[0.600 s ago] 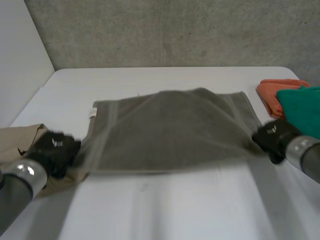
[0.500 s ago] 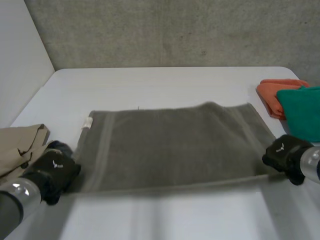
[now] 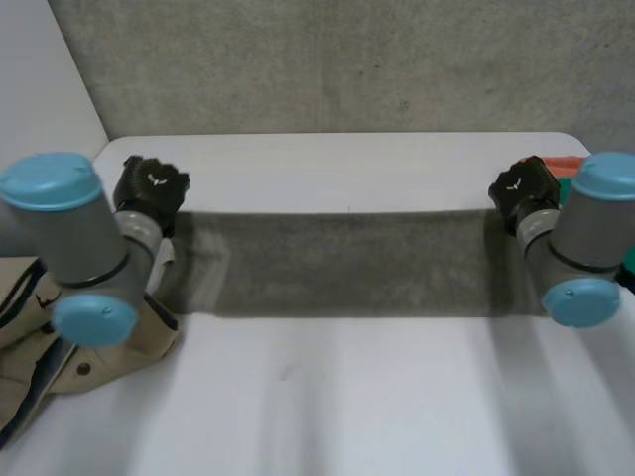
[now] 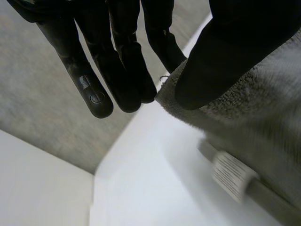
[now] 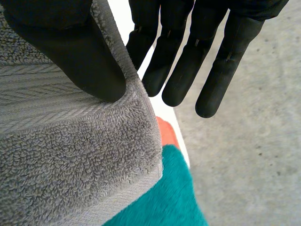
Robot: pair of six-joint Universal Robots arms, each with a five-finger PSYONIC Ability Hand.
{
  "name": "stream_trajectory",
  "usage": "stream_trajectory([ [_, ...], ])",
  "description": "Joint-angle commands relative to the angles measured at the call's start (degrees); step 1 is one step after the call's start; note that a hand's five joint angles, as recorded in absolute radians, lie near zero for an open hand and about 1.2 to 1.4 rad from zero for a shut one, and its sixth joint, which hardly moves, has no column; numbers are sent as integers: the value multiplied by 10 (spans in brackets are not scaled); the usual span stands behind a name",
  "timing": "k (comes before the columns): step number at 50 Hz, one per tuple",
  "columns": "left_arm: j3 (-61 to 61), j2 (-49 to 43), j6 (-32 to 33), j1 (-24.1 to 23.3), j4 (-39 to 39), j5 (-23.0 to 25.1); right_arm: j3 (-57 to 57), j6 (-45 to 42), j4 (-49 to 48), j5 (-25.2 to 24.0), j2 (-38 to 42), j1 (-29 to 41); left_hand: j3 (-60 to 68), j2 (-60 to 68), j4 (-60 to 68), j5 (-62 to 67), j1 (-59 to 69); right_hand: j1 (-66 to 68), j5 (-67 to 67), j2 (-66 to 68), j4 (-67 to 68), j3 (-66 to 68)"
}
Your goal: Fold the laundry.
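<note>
A grey towel (image 3: 347,263) lies across the middle of the white table (image 3: 347,397), doubled over into a long narrow band. My left hand (image 3: 149,188) is at its far left corner. In the left wrist view the thumb (image 4: 221,61) rests on the towel's corner (image 4: 254,117) while the fingers (image 4: 117,70) stretch straight past the edge, with the corner pinched between them and the thumb. My right hand (image 3: 521,188) is at the far right corner. There the thumb (image 5: 70,56) lies on the towel (image 5: 70,165) and the straight fingers (image 5: 188,61) reach behind its edge, pinching it against the thumb.
A beige garment (image 3: 40,327) lies at the table's left edge, under my left arm. An orange cloth (image 5: 167,134) and a teal cloth (image 5: 160,202) lie just beyond the towel's right end. A white label (image 4: 230,174) sits on the towel below the left corner. A grey wall rises behind the table.
Both hands carried the towel's near edge away from me to its far edge, folding it in half. The arms now stretch out over the table.
</note>
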Motion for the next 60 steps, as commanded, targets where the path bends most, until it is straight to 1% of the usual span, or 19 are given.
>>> stream_trajectory([
  [1,121,-110,20,-12,48,-23,-67,2,-102,-5,83,5,116,114,111,127,143,154,136,127,115,122],
  [3,139,-124,18,-14,49,-26,-77,6,-124,-6,97,6,116,114,111,127,143,154,136,127,115,122],
  [4,146,-131,18,-15,49,-26,-81,10,-135,-8,103,7,116,114,111,127,143,94,75,66,55,62],
  [5,159,-143,18,-18,47,-24,-86,20,-154,-14,115,10,21,19,16,32,48,-355,-373,-382,-394,-387],
  [6,163,-147,18,-21,46,-24,-88,22,-162,-16,119,11,-213,-215,-218,-202,-186,-546,-564,-573,-585,-578],
  [7,164,-148,18,-24,43,-24,-89,26,-171,-18,122,13,-455,-457,-460,-444,-428,-546,-564,-573,-585,-578],
  [8,163,-148,18,-32,36,-24,-89,32,-182,-21,122,14,-584,-586,-589,-573,-557,-546,-564,-573,-585,-578],
  [11,154,-138,17,-41,30,-27,-82,44,-172,-20,103,12,-584,-586,-589,-573,-557,-546,-564,-573,-585,-578],
  [19,66,-46,-10,-49,29,-31,-5,184,3,-31,-28,-11,-584,-586,-589,-573,-557,-546,-564,-573,-585,-578],
  [23,-14,21,-39,-44,30,-24,60,245,126,-83,-108,-51,-584,-586,-589,-573,-557,-546,-564,-573,-585,-578],
  [27,-75,66,-73,-37,32,-2,109,248,198,-135,-145,-90,-584,-586,-589,-573,-557,-441,-459,-468,-480,-473],
  [30,-106,87,-97,-30,32,20,133,243,220,-151,-152,-108,-584,-586,-589,-573,-557,-388,-406,-416,-427,-420],
  [36,-155,114,-141,-18,33,68,175,234,166,-158,-139,-142,-584,-586,-589,-573,-557,-338,-356,-365,-377,-370],
  [42,-169,115,-159,-17,39,71,177,231,113,-155,-100,-145,-584,-586,-589,-573,-557,-331,-349,-358,-370,-363],
  [44,-172,113,-163,-19,40,70,173,231,98,-150,-82,-145,-584,-586,-589,-573,-557,-287,-306,-315,-326,-319],
  [46,-176,113,-165,-20,40,69,169,234,93,-144,-74,-146,-584,-586,-589,-573,-557,-137,-155,-164,-176,-169],
  [47,-178,113,-167,-20,41,69,166,236,93,-139,-70,-148,-584,-586,-589,-573,-557,151,133,124,112,119],
  [53,-183,110,-166,-15,52,68,191,260,96,-128,-108,-159,-584,-586,-589,-573,-557,154,136,127,115,122],
  [60,-190,128,-169,-1,45,64,207,230,75,-129,-215,-233,-584,-586,-589,-573,-557,154,136,127,115,122],
])
